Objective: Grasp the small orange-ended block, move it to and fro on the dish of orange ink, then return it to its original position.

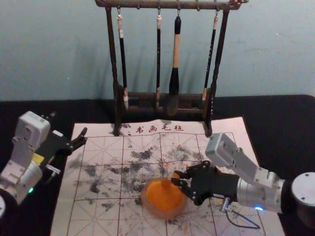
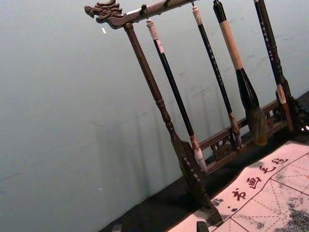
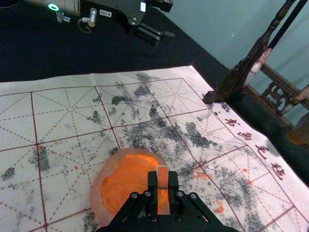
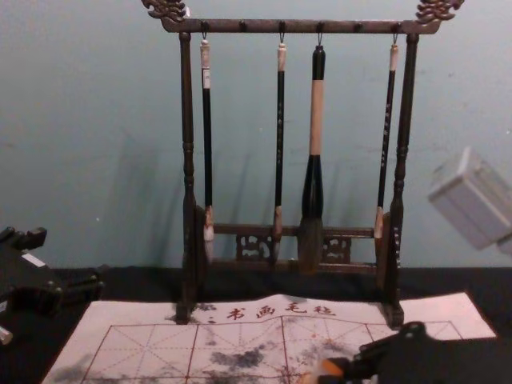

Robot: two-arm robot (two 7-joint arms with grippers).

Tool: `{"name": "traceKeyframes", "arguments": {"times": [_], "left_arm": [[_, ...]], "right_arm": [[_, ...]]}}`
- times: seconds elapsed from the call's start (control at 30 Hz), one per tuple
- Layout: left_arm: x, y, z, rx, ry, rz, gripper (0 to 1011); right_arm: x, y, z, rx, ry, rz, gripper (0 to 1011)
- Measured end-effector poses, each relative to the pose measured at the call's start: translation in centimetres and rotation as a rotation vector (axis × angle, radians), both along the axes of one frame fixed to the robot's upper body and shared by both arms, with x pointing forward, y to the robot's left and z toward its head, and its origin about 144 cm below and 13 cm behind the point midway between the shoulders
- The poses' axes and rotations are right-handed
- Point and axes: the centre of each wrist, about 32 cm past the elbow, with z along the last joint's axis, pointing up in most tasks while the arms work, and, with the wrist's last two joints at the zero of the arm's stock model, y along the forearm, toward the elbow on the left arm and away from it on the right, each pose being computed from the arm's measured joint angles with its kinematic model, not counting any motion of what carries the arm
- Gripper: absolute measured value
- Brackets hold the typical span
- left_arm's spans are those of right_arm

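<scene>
My right gripper (image 1: 176, 180) reaches in from the right over the right part of the round dish of orange ink (image 1: 164, 197). In the right wrist view that gripper (image 3: 162, 182) is shut on the small orange-ended block (image 3: 162, 170), which overlaps the right part of the dish (image 3: 126, 181). Whether the block touches the ink, I cannot tell. The chest view has the block (image 4: 329, 367) low, at the right gripper's tips. My left gripper (image 1: 69, 127) is parked at the left, beside the mat's edge; its fingers stand apart in the left wrist view (image 2: 159, 227).
A dark wooden rack (image 1: 116, 73) with several hanging brushes (image 1: 174, 54) stands at the back of the ink-stained gridded mat (image 1: 98, 152). Black cloth (image 1: 280, 123) lies around the mat, and a wall (image 1: 64, 49) rises behind.
</scene>
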Motion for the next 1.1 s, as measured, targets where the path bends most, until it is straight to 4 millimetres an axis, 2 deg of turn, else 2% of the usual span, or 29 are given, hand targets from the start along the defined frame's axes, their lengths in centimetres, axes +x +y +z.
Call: {"name": "traceKeyframes", "arguments": {"times": [0.53,1.1], "left_arm": [[0.0,0.0,0.0,0.0,0.0,0.0,1001],[0.0,0.0,0.0,0.0,0.0,0.0,1001]], "right_arm": [[-1.8,-1.5,1.9,-0.059,0.004,0.042,85],[-2.4,-0.6,2.3,-0.091,0.027,0.111,85]]}}
